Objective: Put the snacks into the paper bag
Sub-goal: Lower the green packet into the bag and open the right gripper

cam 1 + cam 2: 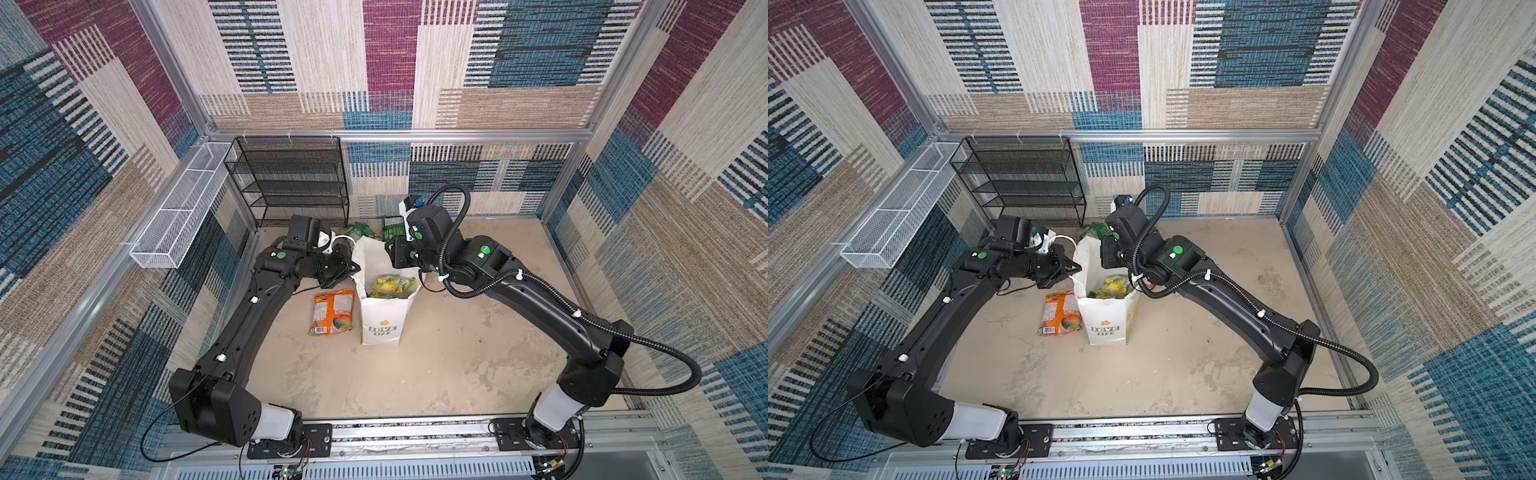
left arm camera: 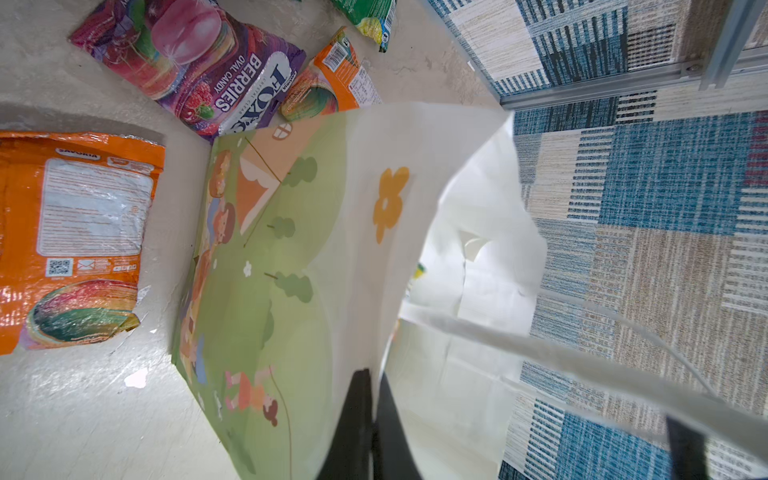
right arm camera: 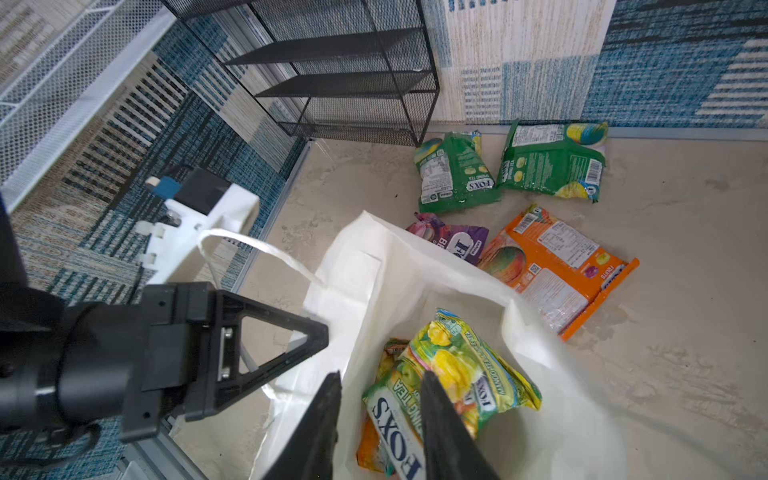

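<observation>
The white paper bag (image 1: 384, 316) (image 1: 1106, 320) stands upright in mid-floor, mouth open. My left gripper (image 1: 353, 270) (image 2: 374, 374) is shut on the bag's left rim (image 3: 328, 291), holding it open. My right gripper (image 3: 380, 376) hangs over the mouth with its jaws apart. Yellow-green FOX'S packets (image 3: 457, 365) (image 1: 390, 286) lie inside the bag below it. An orange packet (image 1: 332, 311) (image 2: 79, 232) lies flat left of the bag. Behind the bag are two green packets (image 3: 455, 172) (image 3: 552, 160), a pink berries packet (image 3: 453, 241) (image 2: 195, 62) and another orange one (image 3: 557, 266).
A black mesh shelf (image 1: 291, 178) stands against the back wall at the left. A white wire basket (image 1: 183, 208) hangs on the left wall. The bag's cord handle (image 3: 257, 249) loops toward the left wrist camera. Patterned walls close in three sides.
</observation>
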Tool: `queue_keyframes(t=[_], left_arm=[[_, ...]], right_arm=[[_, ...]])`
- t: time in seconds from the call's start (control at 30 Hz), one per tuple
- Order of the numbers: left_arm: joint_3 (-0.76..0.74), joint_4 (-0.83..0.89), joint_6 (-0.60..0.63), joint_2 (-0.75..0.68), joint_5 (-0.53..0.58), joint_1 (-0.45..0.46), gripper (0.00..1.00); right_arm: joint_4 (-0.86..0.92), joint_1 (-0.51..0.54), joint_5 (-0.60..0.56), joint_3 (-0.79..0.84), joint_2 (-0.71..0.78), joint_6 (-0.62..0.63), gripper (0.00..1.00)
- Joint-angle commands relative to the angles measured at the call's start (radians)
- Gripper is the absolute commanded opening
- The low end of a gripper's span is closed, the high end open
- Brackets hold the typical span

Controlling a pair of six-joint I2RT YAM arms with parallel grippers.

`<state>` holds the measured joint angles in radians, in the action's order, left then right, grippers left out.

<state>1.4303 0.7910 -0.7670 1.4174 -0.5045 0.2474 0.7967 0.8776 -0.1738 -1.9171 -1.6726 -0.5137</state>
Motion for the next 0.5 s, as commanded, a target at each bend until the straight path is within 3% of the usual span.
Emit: queue_keyframes(t=[0.0, 0.13, 0.3, 0.4, 0.47], left_arm=[[0.001, -0.045, -0.014, -0.005, -0.01, -0.002, 0.0], [0.001, -0.044, -0.013, -0.003, -0.01, -0.001, 0.0], [-0.004, -0.044, -0.017, -0.003, -0.007, -0.002, 0.0], [-0.011, -0.045, -0.024, -0.001, -0.009, -0.006, 0.0], [-0.013, -0.044, -0.028, -0.001, -0.014, -0.014, 0.0]], right_arm=[[-0.041, 0.003, 0.056, -0.049, 0.011, 0.029, 0.38], [-0.026, 0.003, 0.076, -0.135, 0.023, 0.075, 0.5], [0.01, -0.024, 0.007, -0.195, 0.063, 0.119, 0.7], [-0.017, -0.122, 0.085, -0.119, 0.113, 0.116, 0.78], [-0.095, -0.231, 0.176, 0.021, 0.183, 0.085, 0.84]])
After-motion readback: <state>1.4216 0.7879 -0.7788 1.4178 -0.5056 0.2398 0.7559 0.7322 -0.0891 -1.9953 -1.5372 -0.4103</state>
